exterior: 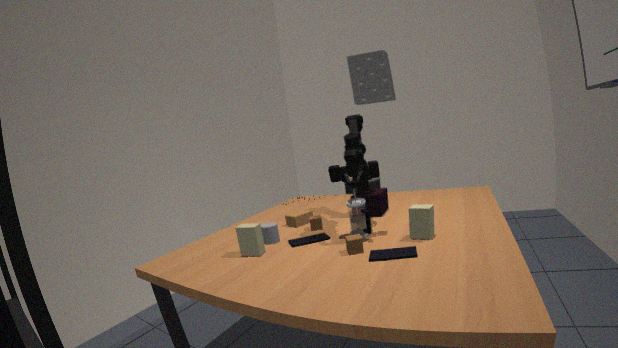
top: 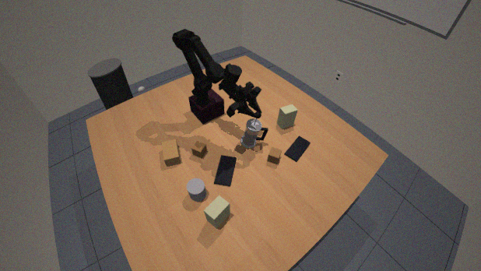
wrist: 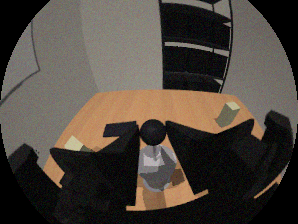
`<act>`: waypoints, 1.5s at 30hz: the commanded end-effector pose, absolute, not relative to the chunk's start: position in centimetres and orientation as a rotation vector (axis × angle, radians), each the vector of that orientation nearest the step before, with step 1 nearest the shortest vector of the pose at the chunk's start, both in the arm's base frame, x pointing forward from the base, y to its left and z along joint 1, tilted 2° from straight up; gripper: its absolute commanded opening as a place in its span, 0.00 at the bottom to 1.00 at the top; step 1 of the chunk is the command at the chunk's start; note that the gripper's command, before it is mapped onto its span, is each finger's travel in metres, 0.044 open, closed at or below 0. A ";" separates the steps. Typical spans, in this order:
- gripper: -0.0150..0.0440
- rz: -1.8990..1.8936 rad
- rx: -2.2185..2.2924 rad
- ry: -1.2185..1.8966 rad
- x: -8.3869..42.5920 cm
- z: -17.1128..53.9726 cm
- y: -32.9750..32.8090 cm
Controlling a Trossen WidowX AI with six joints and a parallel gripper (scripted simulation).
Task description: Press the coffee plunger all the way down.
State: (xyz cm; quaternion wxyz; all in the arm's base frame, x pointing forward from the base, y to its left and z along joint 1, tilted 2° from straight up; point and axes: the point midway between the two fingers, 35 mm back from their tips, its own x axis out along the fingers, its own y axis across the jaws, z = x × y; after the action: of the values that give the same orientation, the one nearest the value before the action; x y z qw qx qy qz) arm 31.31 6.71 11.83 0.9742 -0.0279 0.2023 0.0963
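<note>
Tool (wrist: 153, 137) around plunger knob (wrist: 153, 131)

No text, label, brand, number or sign is being shown legibly in any view. The blocks on the desk (top: 128, 218) are being seen with plain faces, and the grey panel (exterior: 371, 77) on the wall is being shown with faint dots only.

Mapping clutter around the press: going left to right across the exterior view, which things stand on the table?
Pale green box → grey cylinder → tan block → coffee press → tall pale green box.
</note>
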 end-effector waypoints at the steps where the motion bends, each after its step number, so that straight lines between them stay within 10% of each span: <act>1: 0.45 0.196 -0.076 0.513 30.5 8.2 6.5; 45: 0.45 0.195 -0.075 0.511 33.2 8.2 7.0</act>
State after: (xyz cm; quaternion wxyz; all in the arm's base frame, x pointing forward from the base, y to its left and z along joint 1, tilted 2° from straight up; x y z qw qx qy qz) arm 33.28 7.01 9.26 0.9665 -0.0312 0.2362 0.0958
